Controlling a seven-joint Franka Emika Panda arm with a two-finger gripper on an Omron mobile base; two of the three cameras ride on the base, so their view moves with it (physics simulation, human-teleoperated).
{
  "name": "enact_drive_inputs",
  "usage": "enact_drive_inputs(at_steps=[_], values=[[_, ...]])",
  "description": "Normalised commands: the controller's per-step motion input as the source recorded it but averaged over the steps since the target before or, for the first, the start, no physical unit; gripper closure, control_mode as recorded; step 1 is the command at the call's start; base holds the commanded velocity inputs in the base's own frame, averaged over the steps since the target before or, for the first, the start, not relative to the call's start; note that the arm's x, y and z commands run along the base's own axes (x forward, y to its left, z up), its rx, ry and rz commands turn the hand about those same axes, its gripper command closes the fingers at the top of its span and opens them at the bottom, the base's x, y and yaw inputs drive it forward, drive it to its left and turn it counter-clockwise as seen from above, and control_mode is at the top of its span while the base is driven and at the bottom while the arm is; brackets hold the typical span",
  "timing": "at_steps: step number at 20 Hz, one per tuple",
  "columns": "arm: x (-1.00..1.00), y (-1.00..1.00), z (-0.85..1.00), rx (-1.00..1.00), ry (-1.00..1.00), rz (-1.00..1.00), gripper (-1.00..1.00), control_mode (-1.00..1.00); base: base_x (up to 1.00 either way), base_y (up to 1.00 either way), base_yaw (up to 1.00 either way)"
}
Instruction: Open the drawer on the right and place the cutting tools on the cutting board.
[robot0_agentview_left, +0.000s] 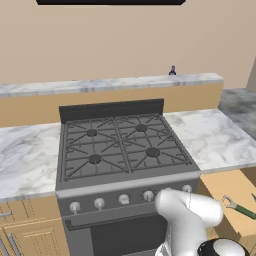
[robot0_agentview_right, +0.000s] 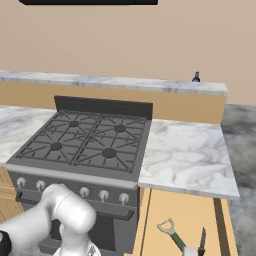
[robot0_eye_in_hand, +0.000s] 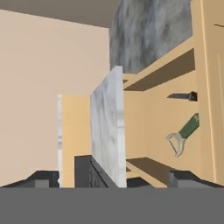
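Nearest the hand camera, gripper (robot0_eye_in_hand: 113, 178) fingers spread wide, pinching nothing; dark tips at 7 and 5 o'clock of that view. Beyond them, toward 2 o'clock, the drawer (robot0_eye_in_hand: 151, 127) stands pulled out below the marble counter (robot0_agentview_right: 187, 155), right of the stove (robot0_agentview_right: 85, 142). Green-handled peeler (robot0_eye_in_hand: 183, 133) lies on its floor, long axis diagonal, looped head toward 7 o'clock; dark knife (robot0_eye_in_hand: 181, 96) just beyond. Judgement: reach must angle rightward into the box.

Grey stove (robot0_agentview_left: 125, 150), marble counter (robot0_agentview_left: 212, 137), open drawer (robot0_agentview_left: 235, 192) holding green-handled tool (robot0_agentview_left: 239, 208)
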Motion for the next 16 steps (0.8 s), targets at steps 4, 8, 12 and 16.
enact_drive_inputs(at_steps=[4,8,12,16], values=[[0.36,0.00,0.02,0.01,0.10,-0.01,-1.00,-1.00,0.00,0.00,0.00],[0.93,-0.01,0.26,0.04,0.33,-0.04,-1.00,-1.00,0.00,0.00,0.00],[0.75,-0.05,0.22,0.06,0.33,0.00,-1.00,-1.00,0.00,0.00,0.00],[0.77,-0.09,0.21,0.06,0.36,0.00,-1.00,-1.00,0.00,0.00,0.00]])
